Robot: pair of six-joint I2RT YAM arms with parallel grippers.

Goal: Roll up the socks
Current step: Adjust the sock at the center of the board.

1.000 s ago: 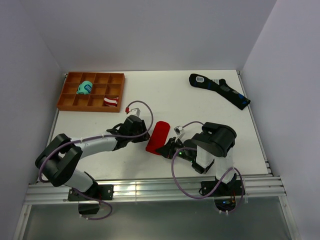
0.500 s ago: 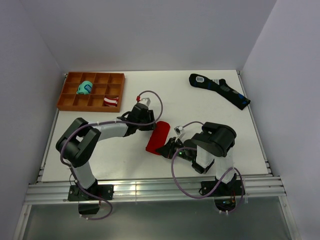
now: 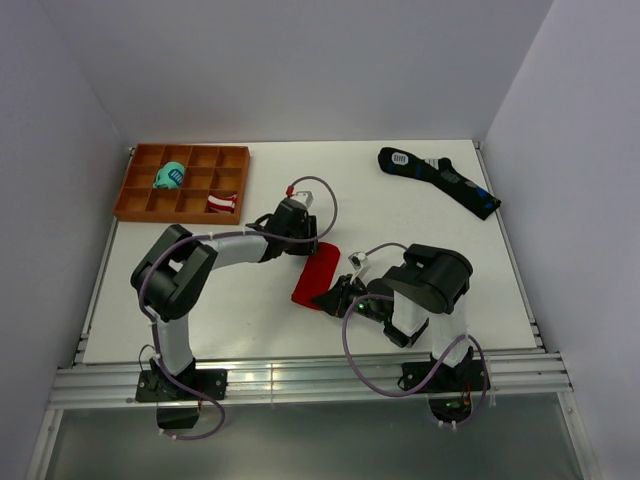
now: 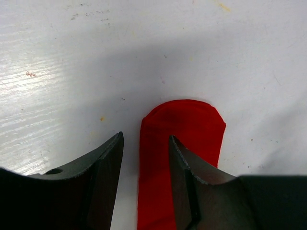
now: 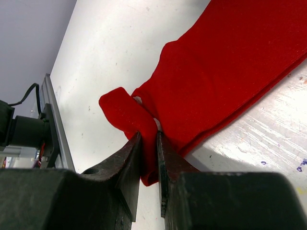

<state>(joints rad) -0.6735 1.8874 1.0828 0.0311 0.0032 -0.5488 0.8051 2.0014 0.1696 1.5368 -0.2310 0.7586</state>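
**Desk editor:** Where do the red socks (image 3: 316, 275) lie?

**Photographer:** At the centre of the top view, flat on the white desk (image 3: 250, 310). They form a narrow strip slanting from lower left to upper right, between the two arms.

**Desk editor:** What is the right end effector (image 5: 147, 136) doing?

**Photographer:** It sits at the strip's lower end. The wrist view shows its jaws drawn narrow, pinching a fold of red fabric that curls up off the desk.

**Desk editor:** And the left end effector (image 4: 145, 139)?

**Photographer:** It is at the upper, rounded end of the strip. Its jaws stand moderately apart and grip nothing. In its wrist view one finger is over the red fabric and the other over bare desk, with the strip's left edge between them. I cannot tell whether the fingertips touch the desk.

**Desk editor:** Anything else in the frame?

**Photographer:** An orange compartment tray (image 3: 135, 200) sits at the upper left. It holds a teal bundle (image 3: 169, 177) in one cell and a red-and-white striped bundle (image 3: 222, 204) in another. Long black socks (image 3: 438, 178) with blue marks and a white label lie at the upper right, well apart from the arms.
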